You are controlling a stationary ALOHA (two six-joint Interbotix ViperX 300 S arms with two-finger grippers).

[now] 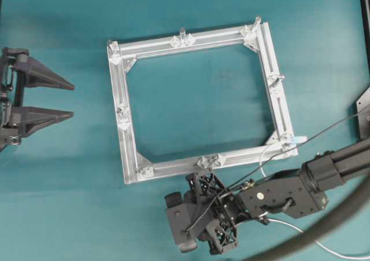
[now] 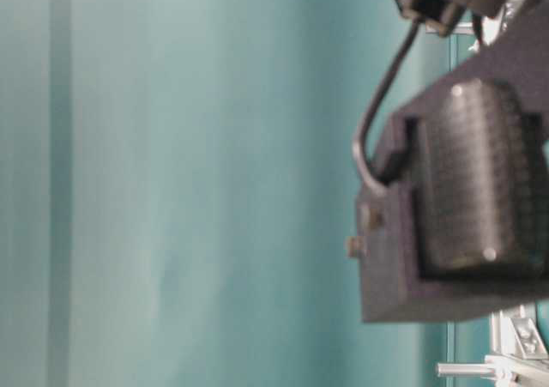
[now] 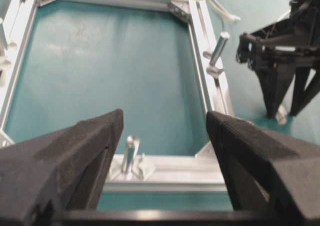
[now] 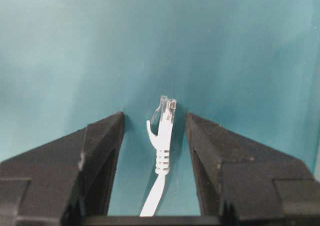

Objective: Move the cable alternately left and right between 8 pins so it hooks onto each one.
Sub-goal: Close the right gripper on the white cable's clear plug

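The white cable [image 4: 165, 131] lies on the teal mat, its clear plug tip pointing away between the fingers of my right gripper [image 4: 155, 117]. The jaws stand apart, with a gap on each side of the plug. From overhead, that gripper [image 1: 202, 241] points down at the mat just below the frame's lower rail. The cable [image 1: 263, 157] loops off the frame's lower right corner. Small silvery pins [image 1: 182, 34] stand around the aluminium frame [image 1: 130, 139]. My left gripper [image 1: 73, 102] hangs open to the left of the frame, holding nothing. In its own view, a pin [image 3: 131, 153] stands ahead of the left gripper [image 3: 165, 118].
A thick dark hose [image 1: 324, 229] curves across the lower right corner. A thin black wire [image 1: 324, 128] runs along the right arm. A dark rail [image 1: 364, 18] borders the right edge. The table-level view is filled on its right side by the blurred right gripper body [image 2: 463, 198].
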